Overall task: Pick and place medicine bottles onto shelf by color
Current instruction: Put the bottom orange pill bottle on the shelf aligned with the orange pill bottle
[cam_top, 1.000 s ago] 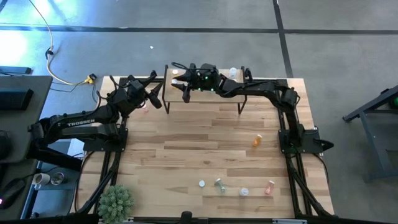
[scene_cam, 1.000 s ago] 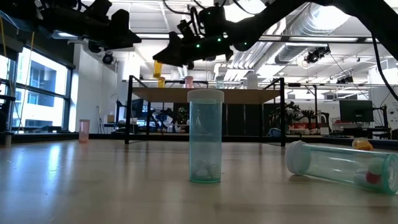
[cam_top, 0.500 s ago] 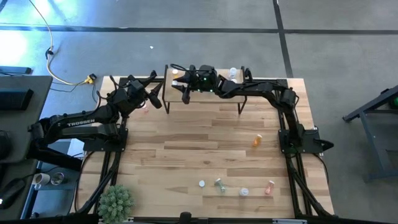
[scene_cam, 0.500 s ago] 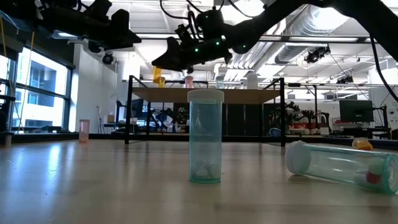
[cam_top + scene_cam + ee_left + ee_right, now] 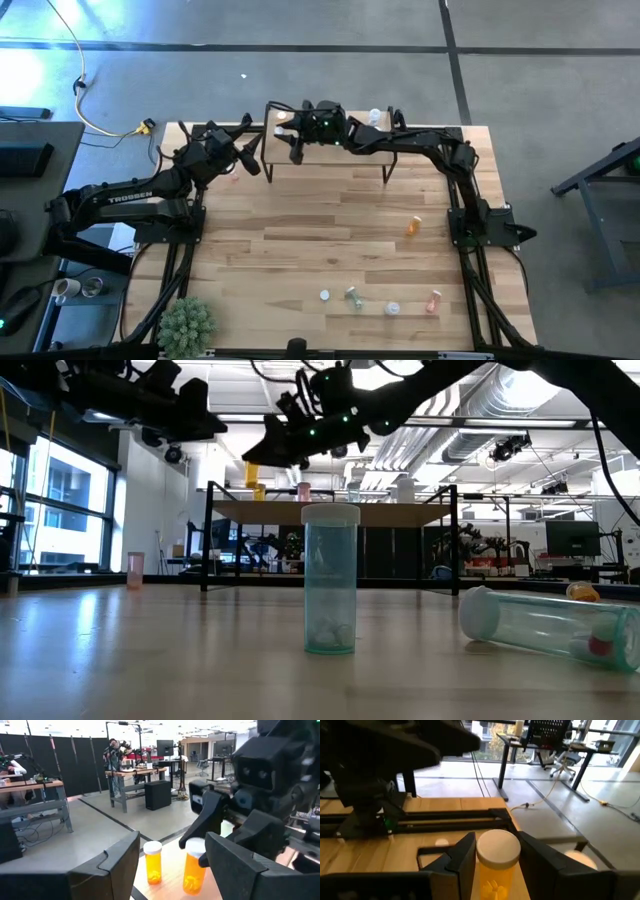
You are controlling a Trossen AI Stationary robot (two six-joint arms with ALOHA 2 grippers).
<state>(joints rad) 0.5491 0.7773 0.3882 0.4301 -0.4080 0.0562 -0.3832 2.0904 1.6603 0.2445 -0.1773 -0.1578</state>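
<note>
The shelf (image 5: 340,150) stands at the table's far side. One orange bottle stands on its left end. My right gripper (image 5: 296,140) is just above that end, its fingers closed on another orange bottle's white cap (image 5: 497,849). My left gripper (image 5: 250,160) is open and empty, level with the shelf's left end and pointing at the two bottles. A pink bottle (image 5: 303,490) also stands on the shelf.
An orange bottle (image 5: 413,225) lies mid-right on the table. Near the front edge are a clear one (image 5: 325,295), a green one (image 5: 353,295), a white-capped one (image 5: 392,309) and a pink one (image 5: 433,300). Another pink bottle (image 5: 135,570) stands near the left arm. A plant (image 5: 187,325) fills the near-left corner.
My right gripper is still above the shelf's left end and has hardly moved. The orange bottle in its fingers is still just above the shelf.
</note>
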